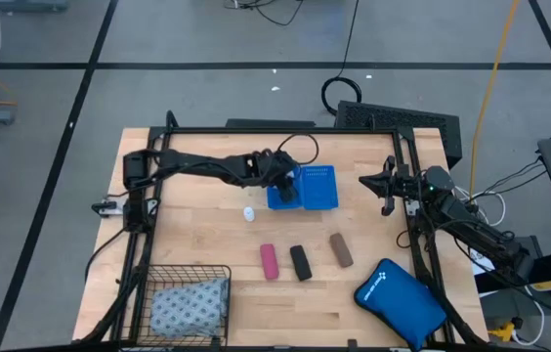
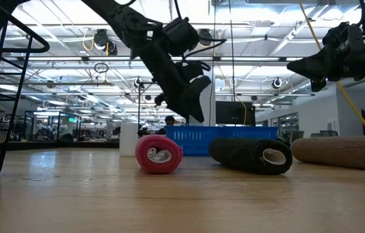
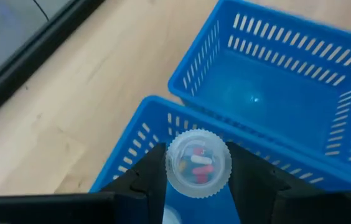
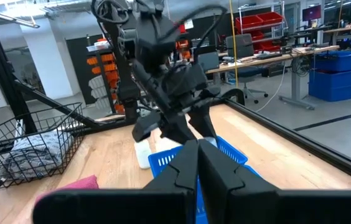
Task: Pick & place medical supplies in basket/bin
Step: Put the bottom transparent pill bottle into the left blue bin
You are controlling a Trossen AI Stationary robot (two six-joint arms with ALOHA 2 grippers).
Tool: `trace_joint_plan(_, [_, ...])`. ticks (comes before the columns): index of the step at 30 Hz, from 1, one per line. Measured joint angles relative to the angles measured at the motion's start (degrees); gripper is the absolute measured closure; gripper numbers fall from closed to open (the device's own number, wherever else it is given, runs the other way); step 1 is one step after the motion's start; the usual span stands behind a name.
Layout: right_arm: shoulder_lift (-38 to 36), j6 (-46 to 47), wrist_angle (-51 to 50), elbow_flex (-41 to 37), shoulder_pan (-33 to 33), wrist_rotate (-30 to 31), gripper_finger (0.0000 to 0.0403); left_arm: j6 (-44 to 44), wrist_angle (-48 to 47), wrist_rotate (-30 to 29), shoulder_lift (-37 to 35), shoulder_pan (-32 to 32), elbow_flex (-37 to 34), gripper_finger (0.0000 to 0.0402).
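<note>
My left gripper (image 1: 281,186) hangs over the two blue baskets, shut on a small round vial (image 3: 198,163) with pills showing through it. A second white vial (image 1: 249,213) stands on the table just left of the blue baskets. The pink roll (image 1: 270,261), black roll (image 1: 300,262) and brown roll (image 1: 341,250) lie side by side nearer the front edge. The grey-blue dotted pack (image 1: 190,305) lies inside the black wire basket (image 1: 158,279) at the front left. My right gripper (image 1: 388,186) waits shut at the right edge. My left gripper pinches the vial by its round side wall (image 3: 170,163), one finger on either side. The fingers (image 3: 144,177) slant downward from the table's left. The vial is lifted clear, above the blue basket nearer the arm, its round end toward the wrist camera.
A large bright-blue zip pouch (image 1: 400,298) lies at the front right corner. The far blue basket shows a bare floor. A bit of white (image 3: 172,215) shows in the near blue basket below the held vial. Bare wood lies between the blue baskets and rolls.
</note>
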Motion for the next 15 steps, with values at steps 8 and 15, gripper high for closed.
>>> trace_joint_plan(8, [0.0, 0.0, 0.03, 0.0, 0.0, 0.0, 0.0399, 0.04, 0.59, 0.33, 3.07, 0.0, -0.02, 0.0247])
trace_joint_plan(15, [0.0, 0.01, 0.02, -0.01, 0.0, 0.01, 0.0399, -0.04, 1.18, 0.37, 3.49, 0.0, -0.02, 0.0245])
